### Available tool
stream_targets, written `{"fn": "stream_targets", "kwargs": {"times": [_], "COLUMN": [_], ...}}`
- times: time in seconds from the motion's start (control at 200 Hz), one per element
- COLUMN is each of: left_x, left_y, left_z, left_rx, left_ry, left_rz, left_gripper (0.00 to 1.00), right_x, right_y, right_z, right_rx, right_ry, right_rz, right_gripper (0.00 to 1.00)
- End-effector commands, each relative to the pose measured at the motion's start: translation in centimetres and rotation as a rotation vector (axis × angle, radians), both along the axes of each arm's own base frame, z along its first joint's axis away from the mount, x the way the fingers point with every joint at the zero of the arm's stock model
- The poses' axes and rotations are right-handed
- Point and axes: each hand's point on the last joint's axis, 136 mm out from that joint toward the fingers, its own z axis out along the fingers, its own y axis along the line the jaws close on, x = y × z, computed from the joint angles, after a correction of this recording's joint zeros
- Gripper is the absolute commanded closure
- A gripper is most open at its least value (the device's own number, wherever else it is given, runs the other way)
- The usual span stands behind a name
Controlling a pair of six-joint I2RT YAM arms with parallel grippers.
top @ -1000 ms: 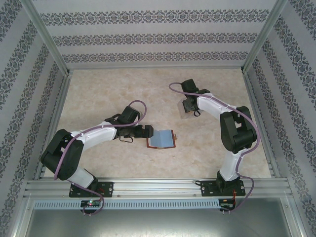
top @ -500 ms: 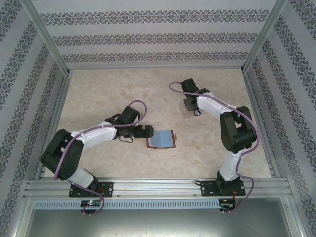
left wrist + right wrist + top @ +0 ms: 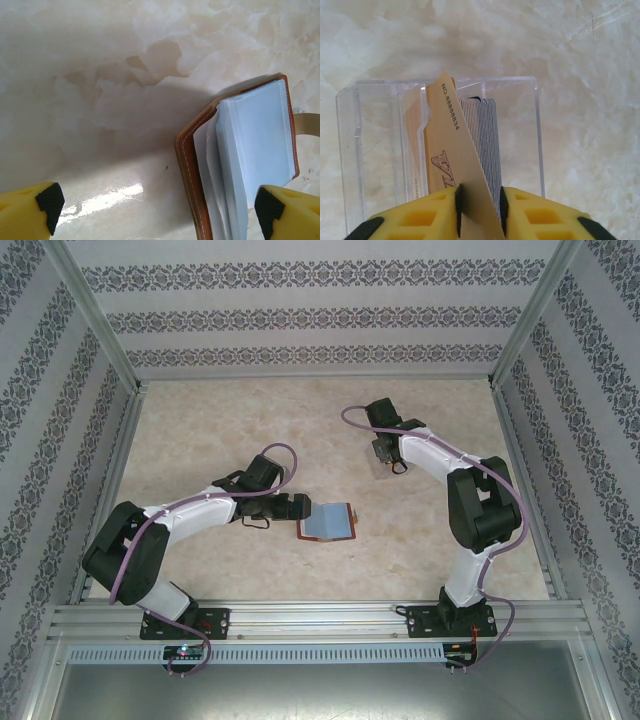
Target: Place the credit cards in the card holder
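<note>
Jaws closing on a card at the box, holder lying open

Nearest the arm bases lies the card holder (image 3: 330,521), spread open on the desk (image 3: 200,430) with its brown cover down and its pale sleeves facing up. I take it that it lies this way so a card can be slid straight into a sleeve. Just to the holder's left hang the left jaws, spread wide and pinching nothing. In the left wrist view one yellow fingertip (image 3: 287,212) sits at a corner of the holder and the other is well off past its spine, so the holder's edge lies in the gap. Whether either pad touches the leather I cannot tell. My guess is that this arm is posted there to steady the holder while a card goes in.

Beyond the holder and to its right, well apart from it, stands the clear box (image 3: 380,150). The right jaws are over it, still closing around one end of a beige card (image 3: 457,150). That card sits askew from the other credit cards (image 3: 487,145), which are packed on edge in the box. Closing on a single card by its end looks meant to peel it from the pack without dragging its neighbours. Whether any sleeve already has a card in it I cannot tell; the carry across to the holder is the step ahead.
</note>
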Motion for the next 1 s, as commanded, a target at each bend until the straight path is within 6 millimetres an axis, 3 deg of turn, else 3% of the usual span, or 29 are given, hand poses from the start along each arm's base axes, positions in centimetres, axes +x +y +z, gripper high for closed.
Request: {"fn": "stream_targets", "kwargs": {"times": [0.0, 0.22, 0.36, 0.585, 0.734, 0.869, 0.994], "left_x": [0.0, -0.1, -0.1, -0.1, -0.2, -0.4, -0.5], "left_y": [-0.5, -0.4, -0.4, -0.7, -0.8, -1.0, -0.8], "left_z": [-0.1, -0.2, -0.1, -0.1, -0.2, -0.2, -0.9], "left_rx": [-0.012, -0.011, -0.015, -0.030, -0.037, -0.045, -0.030], "left_ry": [-0.012, -0.013, -0.017, -0.015, -0.013, -0.009, 0.006], "left_rz": [-0.025, -0.025, -0.022, -0.033, -0.038, -0.043, -0.048], "left_gripper": [0.00, 0.00, 0.00, 0.00, 0.00, 0.00, 0.00], "right_x": [0.3, 0.0, -0.5, -1.2, -2.5, -5.2, -9.2], "right_y": [0.0, 0.4, 1.1, 1.4, 2.0, 5.0, 9.0], "right_z": [1.8, 2.3, 4.0, 5.9, 7.6, 8.6, 7.8], "right_rx": [-0.003, 0.038, 0.111, 0.222, 0.342, 0.583, 0.886], "right_ry": [-0.043, -0.046, -0.076, -0.117, -0.154, -0.135, -0.106], "right_rz": [-0.003, -0.005, -0.001, -0.009, -0.014, 0.015, 0.010], "right_gripper": [0.75, 0.81, 0.85, 1.00, 1.00, 1.00, 1.00]}}
